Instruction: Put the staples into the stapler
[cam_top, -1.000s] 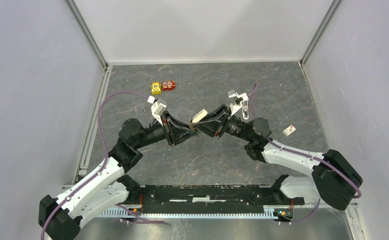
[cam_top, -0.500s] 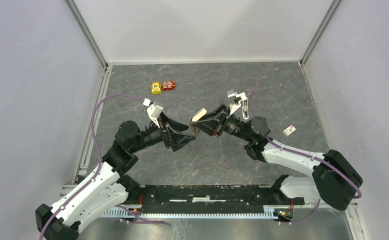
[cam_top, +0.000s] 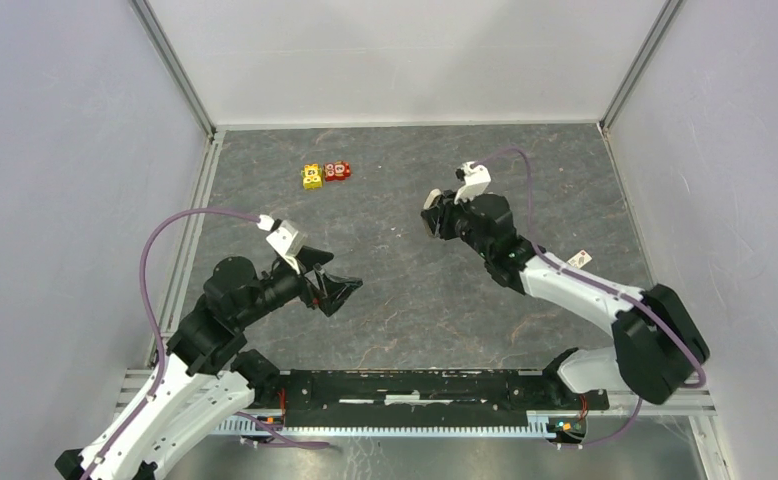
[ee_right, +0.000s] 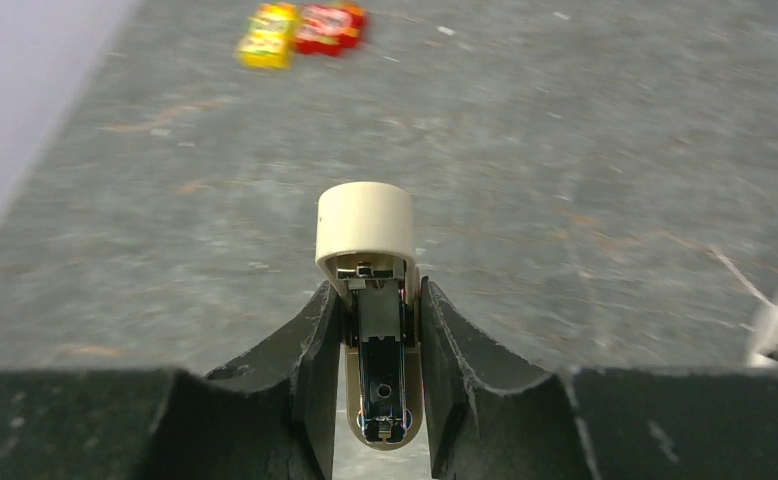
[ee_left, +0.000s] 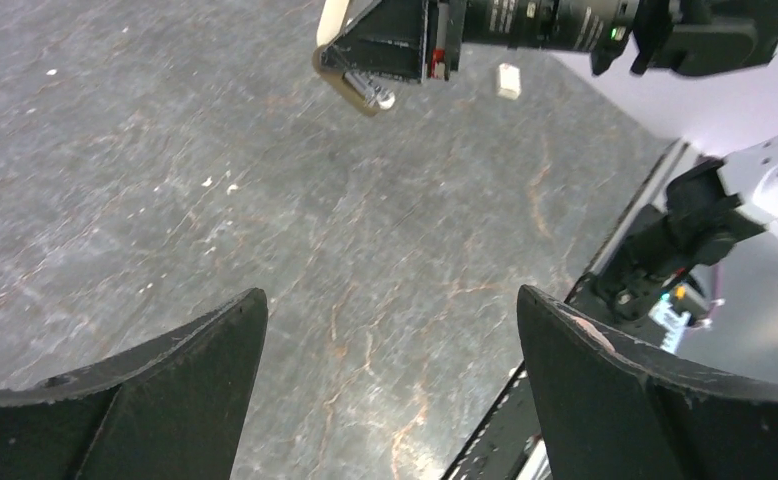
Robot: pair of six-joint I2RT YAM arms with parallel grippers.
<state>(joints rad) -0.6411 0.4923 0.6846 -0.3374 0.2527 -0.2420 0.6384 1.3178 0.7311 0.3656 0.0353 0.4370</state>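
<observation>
Stapler (ee_right: pixel 365 225) clamped in right gripper (ee_right: pixel 380 305), cream end protruding past tips; left gripper (ee_left: pixel 390 300) spread wide, empty.

Soft even light, slight blur

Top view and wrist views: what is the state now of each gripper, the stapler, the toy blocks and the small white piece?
Left gripper, open, empty.
Right gripper, shut on the stapler.
Stapler, cream top raised, grey metal inside exposed; whether it holds staples cannot be told.
Toy blocks, lying side by side, touching.
Small white piece, lying alone, untouched.
</observation>
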